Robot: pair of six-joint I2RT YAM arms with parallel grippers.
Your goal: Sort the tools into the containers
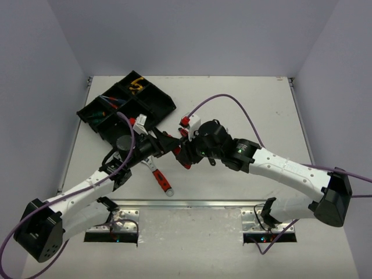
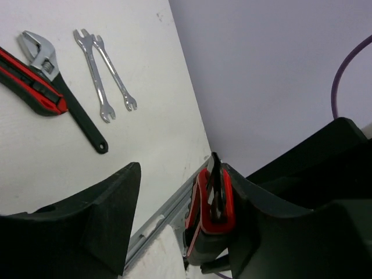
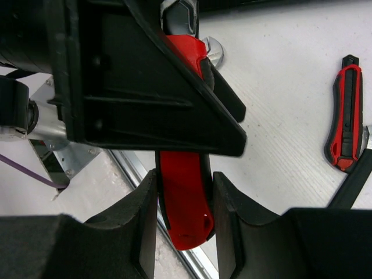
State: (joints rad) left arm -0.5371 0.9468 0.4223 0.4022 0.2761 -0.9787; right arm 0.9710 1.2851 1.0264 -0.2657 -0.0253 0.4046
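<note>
Red knife (image 3: 183,200) hangs in the air over the middle of the tabletop (image 1: 261,104), between the 2 arms; it looks like 1 arm is passing it to the other so it can reach the tray.

Far left in the top view sits the black tray (image 1: 152,100); yellow pliers (image 1: 136,85) and small screwdrivers (image 1: 110,102) lie in 2 of its boxes. The tray is on the left arm's side; that is likely why the left arm has come to meet the knife.

Next is the left gripper (image 2: 180,168); its jaws are spread wide, and the red handle rests against only 1 finger, so it has no hold.

Then comes the right gripper (image 3: 183,177); its jaws squeeze the red handle from both sides, so it seems to carry all the weight.

Near the grippers, a red-handled wrench (image 1: 163,179) lies flat on the tabletop. The left wrist view shows, from left to right, a red knife (image 2: 29,81), a black-handled wrench (image 2: 70,102) and 2 silver spanners (image 2: 102,72); all of them wait to be sorted.

The 2 grippers are packed very close, so they could bump. I think the left jaws must close before the right ones let go, or the knife will drop.
</note>
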